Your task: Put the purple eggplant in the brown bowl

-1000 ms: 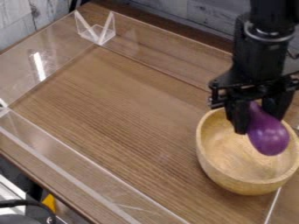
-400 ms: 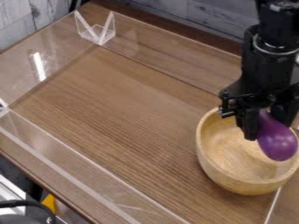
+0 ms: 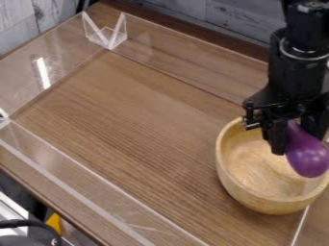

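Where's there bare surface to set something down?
Widest bare patch: the table left of the bowl, reaching up toward the clear wire-like stand. Crowded: over the bowl, where the gripper and eggplant hang.

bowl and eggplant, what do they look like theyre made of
The bowl looks like wood with a smooth, lightly polished finish, going by its light tan colour and thick, soft-edged rim; the picture is too coarse to be sure. The eggplant looks like glossy plastic, purple with a bright highlight, though a painted or rubbery surface could look the same.
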### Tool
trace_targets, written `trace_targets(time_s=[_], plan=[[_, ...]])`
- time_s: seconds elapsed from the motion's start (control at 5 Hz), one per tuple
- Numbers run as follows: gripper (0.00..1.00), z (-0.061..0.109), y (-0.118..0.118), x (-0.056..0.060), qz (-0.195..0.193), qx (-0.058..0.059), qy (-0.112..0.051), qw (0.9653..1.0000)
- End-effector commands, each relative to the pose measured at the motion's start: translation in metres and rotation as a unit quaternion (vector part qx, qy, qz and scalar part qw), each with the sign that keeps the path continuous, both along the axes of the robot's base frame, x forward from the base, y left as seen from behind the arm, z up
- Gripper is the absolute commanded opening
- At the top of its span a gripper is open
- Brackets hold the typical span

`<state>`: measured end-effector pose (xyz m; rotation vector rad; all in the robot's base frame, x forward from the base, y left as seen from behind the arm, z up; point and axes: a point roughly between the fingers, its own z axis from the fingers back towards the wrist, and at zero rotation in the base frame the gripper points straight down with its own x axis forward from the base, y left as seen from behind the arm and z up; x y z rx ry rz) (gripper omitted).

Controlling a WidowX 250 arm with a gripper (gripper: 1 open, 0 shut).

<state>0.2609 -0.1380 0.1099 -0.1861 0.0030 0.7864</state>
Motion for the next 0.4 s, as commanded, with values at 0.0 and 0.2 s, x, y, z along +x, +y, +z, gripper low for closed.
trace_targets(time_s=[0.0,0.2], plan=[[0.0,0.0146,-0.0012,0.0088,0.003,-0.017,-0.023,0.9996],[0.0,0.0116,0.0018,0.004,0.005,-0.012,-0.024,0.9996]])
